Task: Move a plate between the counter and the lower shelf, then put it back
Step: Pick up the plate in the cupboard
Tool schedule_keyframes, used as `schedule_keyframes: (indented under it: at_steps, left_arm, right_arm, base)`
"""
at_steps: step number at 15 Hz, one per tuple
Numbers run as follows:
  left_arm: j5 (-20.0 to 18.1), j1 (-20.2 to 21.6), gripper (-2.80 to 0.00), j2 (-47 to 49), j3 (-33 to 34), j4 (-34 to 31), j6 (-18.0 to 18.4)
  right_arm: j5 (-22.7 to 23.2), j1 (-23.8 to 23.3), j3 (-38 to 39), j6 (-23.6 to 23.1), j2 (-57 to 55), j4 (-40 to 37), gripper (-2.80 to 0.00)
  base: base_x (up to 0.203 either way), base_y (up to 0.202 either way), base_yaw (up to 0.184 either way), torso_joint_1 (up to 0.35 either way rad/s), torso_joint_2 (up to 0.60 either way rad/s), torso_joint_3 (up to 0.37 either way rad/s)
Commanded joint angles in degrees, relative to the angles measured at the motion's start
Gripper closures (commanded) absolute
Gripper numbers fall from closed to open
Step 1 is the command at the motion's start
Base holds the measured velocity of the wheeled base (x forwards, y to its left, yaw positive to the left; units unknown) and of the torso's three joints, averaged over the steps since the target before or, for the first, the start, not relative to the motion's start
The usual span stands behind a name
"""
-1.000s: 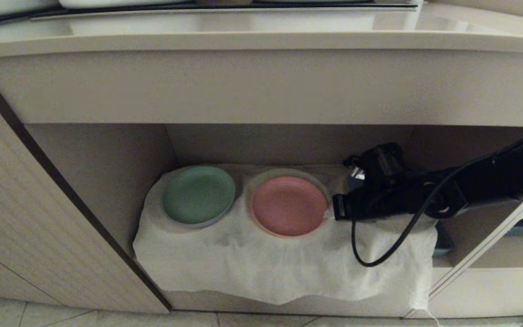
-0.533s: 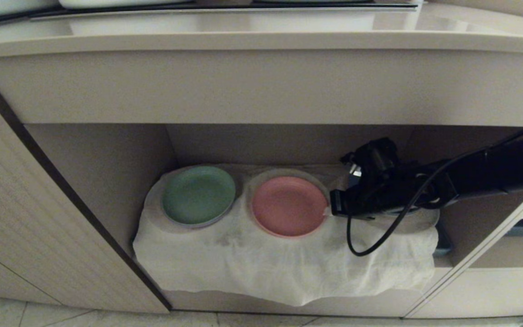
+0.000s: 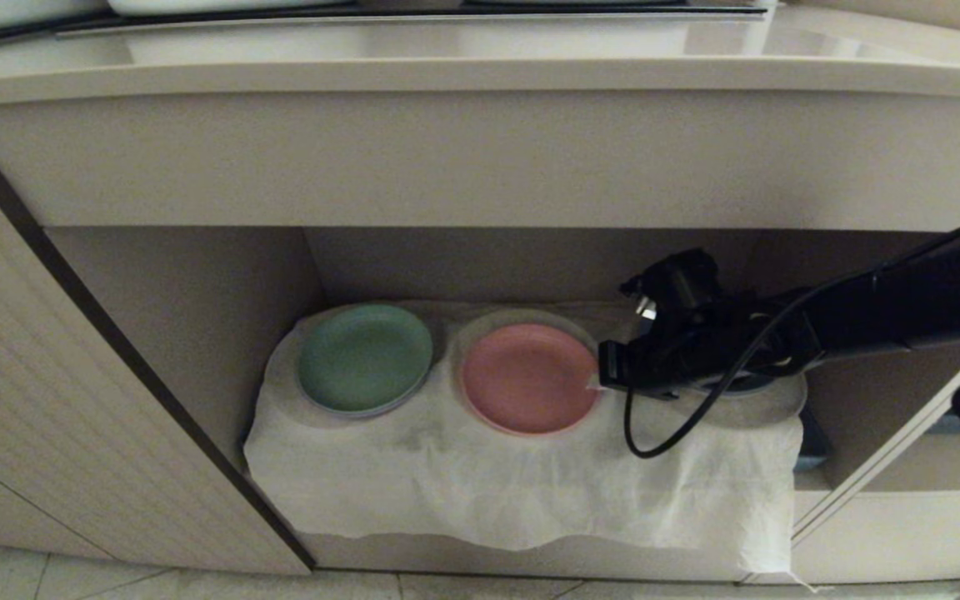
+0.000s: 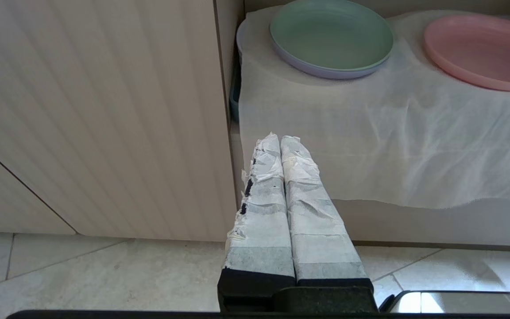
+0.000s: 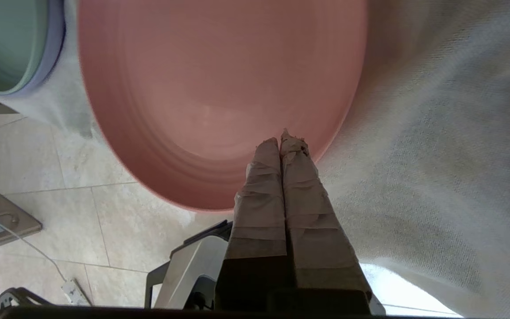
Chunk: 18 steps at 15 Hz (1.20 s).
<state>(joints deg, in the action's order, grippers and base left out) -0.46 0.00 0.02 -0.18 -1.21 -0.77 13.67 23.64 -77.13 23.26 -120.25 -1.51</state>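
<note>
The salmon-pink plate (image 3: 530, 377) (image 5: 219, 88) lies flat on the off-white cloth (image 3: 488, 492) in the lower shelf (image 3: 488, 267), below the beige counter (image 3: 447, 50). My right gripper (image 3: 594, 384) (image 5: 281, 141) reaches in from the right, slanting steeply down, with its tips at the plate's right rim. Its taped fingers are pressed together with nothing between them. My left gripper (image 4: 280, 138) is shut and empty, low in front of the cabinet near the floor, outside the head view. The plate also shows in the left wrist view (image 4: 481, 48).
A green plate (image 3: 363, 357) sits left of the pink one on a cloth hump. An open cabinet door (image 3: 72, 400) stands at the left, another door edge (image 3: 888, 467) at the right. The right arm's cable (image 3: 655, 442) loops over the cloth.
My right arm has moved left, bringing its shut fingertips to the pink plate's right rim. The cloth's front edge has shifted a little. The plates have stayed put.
</note>
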Motion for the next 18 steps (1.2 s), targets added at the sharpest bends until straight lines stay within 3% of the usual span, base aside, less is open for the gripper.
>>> schedule_keyframes:
  at_steps: [1, 2, 3, 18]
  left_arm:
    - [0.0, 0.0, 0.0, 0.0, 0.0, 0.0, 0.0]
    - [0.0, 0.0, 0.0, 0.0, 0.0, 0.0, 0.0]
    - [0.0, 0.0, 0.0, 0.0, 0.0, 0.0, 0.0]
    - [0.0, 0.0, 0.0, 0.0, 0.0, 0.0, 0.0]
  right_arm:
    - [-0.3, 0.0, -0.1, 0.1, -0.2, -0.1, 0.0]
    - [-0.4, 0.0, -0.1, 0.1, -0.3, -0.6, 0.0]
    - [-0.4, -0.1, -0.1, 0.1, -0.3, -0.7, -2.8]
    - [-2.3, 0.4, -4.1, -0.1, -3.0, 0.1, -2.8]
  base:
    - [0.0, 0.0, 0.0, 0.0, 0.0, 0.0]
    - [0.0, 0.0, 0.0, 0.0, 0.0, 0.0]
    - [0.0, 0.0, 0.0, 0.0, 0.0, 0.0]
    - [0.0, 0.0, 0.0, 0.0, 0.0, 0.0]
